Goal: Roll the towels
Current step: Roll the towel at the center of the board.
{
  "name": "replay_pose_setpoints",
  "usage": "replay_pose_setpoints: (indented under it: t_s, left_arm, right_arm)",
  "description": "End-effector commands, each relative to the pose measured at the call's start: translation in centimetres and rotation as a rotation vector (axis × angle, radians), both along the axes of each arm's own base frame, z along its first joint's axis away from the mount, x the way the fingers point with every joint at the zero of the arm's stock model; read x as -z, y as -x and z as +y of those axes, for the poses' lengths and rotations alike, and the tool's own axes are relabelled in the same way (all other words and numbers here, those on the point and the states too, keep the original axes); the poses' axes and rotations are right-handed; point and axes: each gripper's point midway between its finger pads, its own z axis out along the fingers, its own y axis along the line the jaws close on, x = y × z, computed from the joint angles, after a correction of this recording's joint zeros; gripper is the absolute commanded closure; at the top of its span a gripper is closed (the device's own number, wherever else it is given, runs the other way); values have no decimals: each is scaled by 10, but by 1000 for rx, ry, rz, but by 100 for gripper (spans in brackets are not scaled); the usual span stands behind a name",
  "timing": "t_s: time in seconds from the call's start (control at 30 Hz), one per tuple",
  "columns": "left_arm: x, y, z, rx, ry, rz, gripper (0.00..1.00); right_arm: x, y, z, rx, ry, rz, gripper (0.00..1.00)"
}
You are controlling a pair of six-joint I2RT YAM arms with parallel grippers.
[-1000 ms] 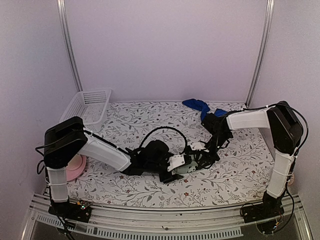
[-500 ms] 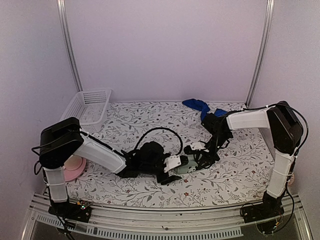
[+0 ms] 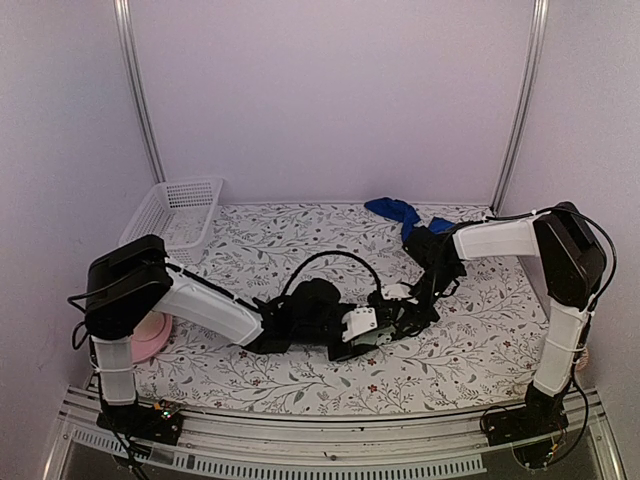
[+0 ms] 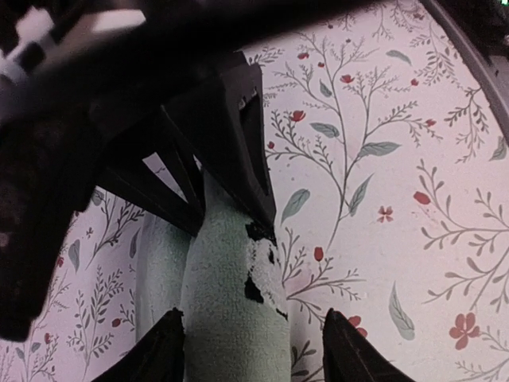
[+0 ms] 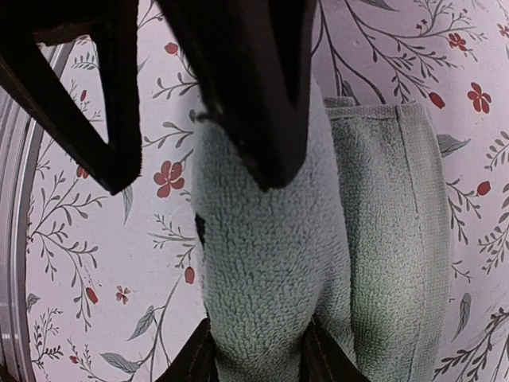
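Soft, light and apt to unroll, the sage-green towel (image 5: 270, 263) lies part-rolled on the bench (image 3: 480, 340), best held across the roll, where the right hand (image 5: 254, 362) clamps it while the left hand (image 4: 258, 350) straddles it, spread apart, seemingly barely touching.

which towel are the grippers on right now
The pale green towel: the right gripper pinches its roll, the left gripper straddles it. The blue towel lies bunched at the back.

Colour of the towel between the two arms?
Pale sage-green, with a black pattern; the towel shows best in the right wrist view.
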Motion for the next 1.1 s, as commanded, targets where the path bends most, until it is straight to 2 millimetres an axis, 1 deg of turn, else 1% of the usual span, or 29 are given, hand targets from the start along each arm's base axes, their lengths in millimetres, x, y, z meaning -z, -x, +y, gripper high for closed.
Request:
replay_pose_setpoints:
  t_s: [0.0,0.1,0.27,0.33,0.37,0.4,0.5,0.6,0.7,0.77,0.8,0.83,0.9,0.93,1.07]
  left_arm:
    - [35,1,3,-15,-109,32,41]
    - [41,-2,4,-31,-126,32,42]
    - [48,-2,5,-39,-138,46,58]
    - [53,-1,4,-36,-152,66,65]
    - [55,1,4,-34,-157,81,67]
    - [57,2,4,-34,-161,94,68]
    - [65,3,7,-58,-173,143,75]
    - [75,0,12,-106,-186,205,77]
    - [83,-9,19,-178,-184,277,79]
    - [85,-13,20,-221,-163,333,79]
    - [85,-15,19,-234,-155,352,79]
    - [85,-16,17,-247,-149,369,78]
    - [85,-19,13,-278,-134,410,79]
    - [83,-21,7,-289,-120,434,78]
    - [90,-30,0,-406,-95,553,77]
  right_arm:
    - [23,16,-19,16,111,88,64]
    - [22,16,-19,15,109,87,64]
    - [22,15,-19,21,107,86,64]
    - [20,14,-19,35,100,92,61]
    - [17,12,-20,49,95,91,59]
    - [9,2,-16,62,74,67,56]
    - [-10,-12,-18,109,33,32,46]
    - [-27,-26,-29,165,4,-8,34]
    - [-42,-36,-40,212,-15,-43,25]
    - [-53,-41,-46,237,-29,-71,15]
    - [-57,-44,-49,252,-33,-81,3]
    - [-60,-48,-52,272,-35,-86,1]
    - [-64,-58,-58,312,-28,-108,1]
    - [-66,-65,-61,346,-22,-124,1]
    - [-79,-106,-80,522,-4,-224,1]
